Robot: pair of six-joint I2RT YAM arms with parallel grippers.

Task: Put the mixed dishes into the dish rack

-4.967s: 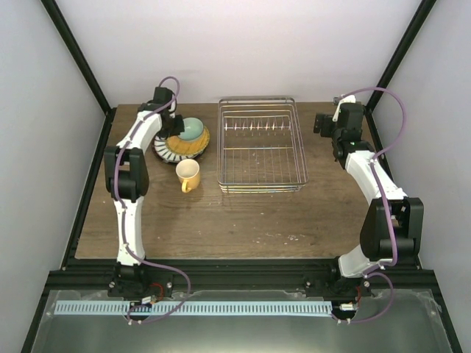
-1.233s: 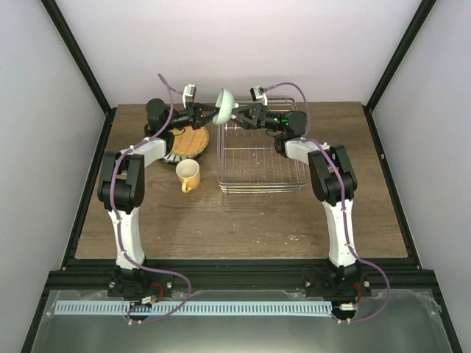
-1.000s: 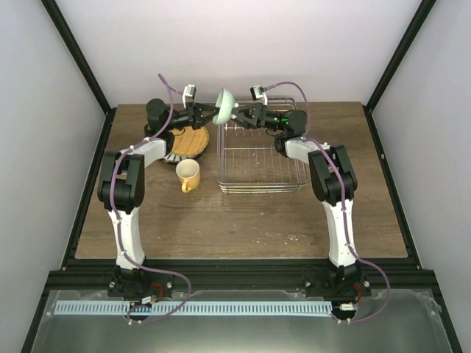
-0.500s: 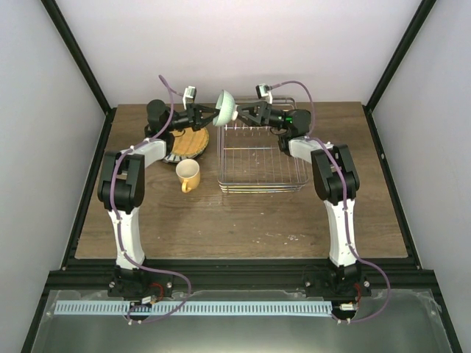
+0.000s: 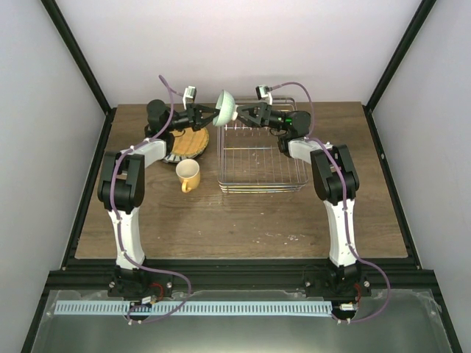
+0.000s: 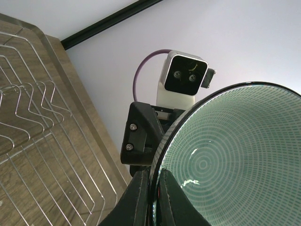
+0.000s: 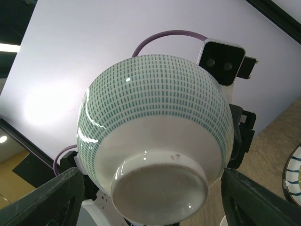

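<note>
My left gripper is shut on the rim of the pale green bowl and holds it on edge in the air above the rack's far left corner. In the left wrist view the fingers pinch the bowl's rim. My right gripper is open and faces the bowl's underside, with its fingers spread wide on either side of the foot. The silver wire dish rack holds nothing. The yellow-orange plate lies on the striped plate. The yellow mug stands in front of them.
The rack's wires show to the left of the bowl in the left wrist view. An edge of the striped plate shows at the right of the right wrist view. Black frame posts stand at the table's back corners.
The left gripper has lifted the bowl off the plate stack and the right arm has swung over to it. In the last second the right gripper drew back slightly to the right.
</note>
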